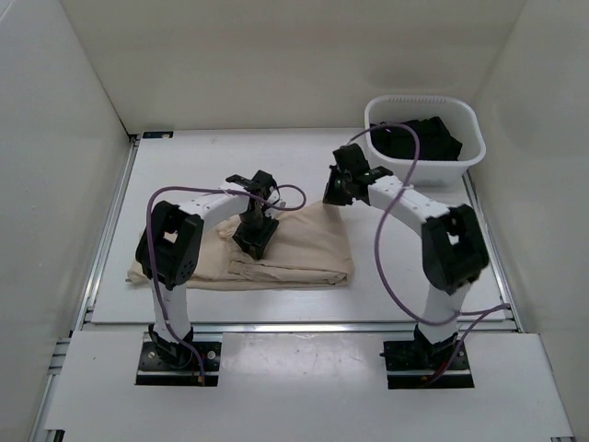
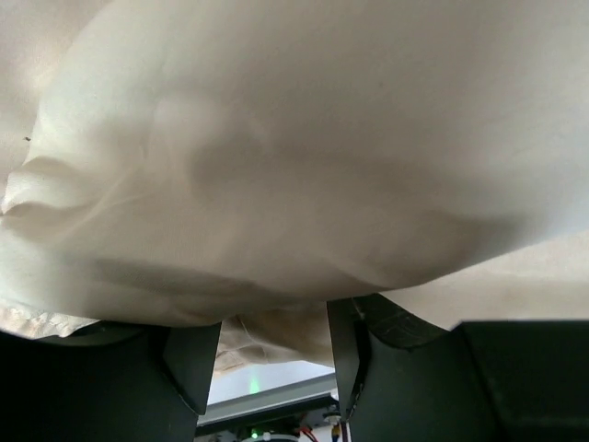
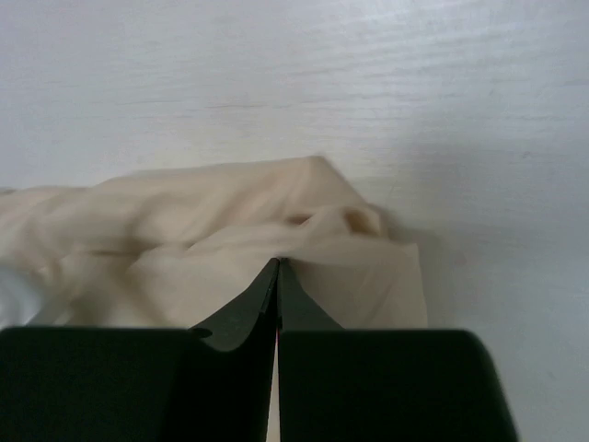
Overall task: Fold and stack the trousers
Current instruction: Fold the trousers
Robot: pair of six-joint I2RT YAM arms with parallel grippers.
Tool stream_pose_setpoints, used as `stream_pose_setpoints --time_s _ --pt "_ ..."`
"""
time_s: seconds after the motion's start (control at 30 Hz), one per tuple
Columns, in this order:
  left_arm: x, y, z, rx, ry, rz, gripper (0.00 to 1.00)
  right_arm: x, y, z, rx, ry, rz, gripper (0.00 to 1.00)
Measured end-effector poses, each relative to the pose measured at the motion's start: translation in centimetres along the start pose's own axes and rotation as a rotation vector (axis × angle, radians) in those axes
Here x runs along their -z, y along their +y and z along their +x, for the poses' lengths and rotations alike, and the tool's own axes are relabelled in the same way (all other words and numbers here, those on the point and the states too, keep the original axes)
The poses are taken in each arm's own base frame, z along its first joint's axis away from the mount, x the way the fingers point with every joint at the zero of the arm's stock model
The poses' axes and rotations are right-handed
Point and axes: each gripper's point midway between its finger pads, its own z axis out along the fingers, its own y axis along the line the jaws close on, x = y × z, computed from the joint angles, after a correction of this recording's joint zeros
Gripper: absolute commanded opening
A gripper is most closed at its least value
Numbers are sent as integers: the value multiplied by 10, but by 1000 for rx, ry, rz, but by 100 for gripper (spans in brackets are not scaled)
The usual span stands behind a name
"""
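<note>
Trousers [image 1: 304,249], beige and folded into a wide band, lie flat on the white table [image 1: 230,157], from centre out toward 9 o'clock. The left gripper [image 1: 253,241] sits on the band's middle. In its wrist view the two fingers [image 2: 189,359] stand apart, with cloth draped across and hiding their tips. The right gripper [image 1: 333,191] is at the band's 1 o'clock corner. Its jaws are pressed together, empty, above the cloth at that corner. A white basket [image 1: 469,161] holding a black garment [image 1: 419,138] stands at the table's 1 o'clock, apart from the trousers.
</note>
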Motion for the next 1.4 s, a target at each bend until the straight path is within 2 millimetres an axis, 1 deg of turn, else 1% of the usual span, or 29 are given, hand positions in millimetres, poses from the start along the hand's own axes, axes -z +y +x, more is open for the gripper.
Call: stream_pose_setpoints --time_s 0.03,0.1,0.13,0.17,0.3,0.37,0.4,0.43,0.5,0.53,0.57,0.63,0.67,0.7,0.73,0.77,0.8,0.83,0.87,0.97,1.03,1.1,1.17,1.2,1.23,1.27,1.3,1.37,1.4 --pt "-1 1 0 -1 -4 -6 58 -20 -5 9 -36 41 -3 0" --pt "-2 2 -1 -2 -9 -15 58 -58 -22 31 -107 131 13 0" --pt "-3 3 -2 -4 -16 -22 58 -74 -33 44 -136 178 31 0" --pt "-3 4 -2 -4 -18 -27 58 -85 -37 54 -188 223 30 0" --pt "-7 6 0 -6 -26 -40 58 -91 -40 17 -223 151 33 0" --pt "-7 6 0 -7 -34 -43 58 -89 -40 0 -221 116 44 1" --pt "-7 7 1 -7 -38 -45 58 -87 -39 -9 -214 101 44 5" --pt "-7 7 1 -7 -39 -46 59 -84 -37 -18 -200 90 37 21" --pt "-7 7 1 -7 -40 -48 59 -76 -31 -34 -168 68 21 44" --pt "-7 7 1 -7 -41 -49 59 -71 -28 -40 -146 57 10 53" --pt "-7 7 1 -7 -41 -49 60 -63 -27 -41 -126 56 5 65" --pt "-7 7 1 -7 -41 -49 60 -41 -25 -36 -102 70 -6 75" --pt "-7 7 1 -7 -41 -49 60 -27 -25 -28 -98 78 -19 78" --pt "-7 7 1 -7 -41 -49 60 -10 -26 -14 -97 103 -29 82" --pt "-7 7 1 -7 -41 -49 60 6 -27 1 -104 133 -39 82" --pt "-7 7 1 -7 -41 -49 60 18 -27 15 -106 159 -55 84" --pt "-7 7 1 -7 -41 -49 60 28 -29 31 -111 196 -60 88" --pt "-7 7 1 -7 -41 -49 60 34 -30 47 -116 235 -61 90" --pt "-7 7 1 -7 -41 -49 60 37 -32 61 -115 270 -61 90" --pt "-6 7 0 -8 -42 -48 60 35 -42 111 -123 397 -52 90" --pt "-6 7 0 -8 -43 -49 60 36 -51 140 -138 476 -36 86" --pt "-6 7 0 -8 -43 -49 60 34 -56 154 -149 511 -15 86" --pt "-6 7 0 -8 -43 -51 60 31 -57 157 -148 515 -10 83" --pt "-6 8 0 -8 -43 -52 60 29 -57 159 -145 510 -11 79" --pt "-6 8 0 -7 -42 -53 61 27 -57 162 -141 509 -14 70" --pt "-6 8 0 -8 -41 -54 61 25 -58 166 -139 508 -18 65" --pt "-5 8 0 -8 -39 -54 61 24 -59 170 -143 513 -19 63" --pt "-5 8 2 -8 -35 -55 61 24 -58 174 -160 526 -24 70" --pt "-5 8 2 -8 -34 -55 61 24 -56 174 -166 525 -29 76"
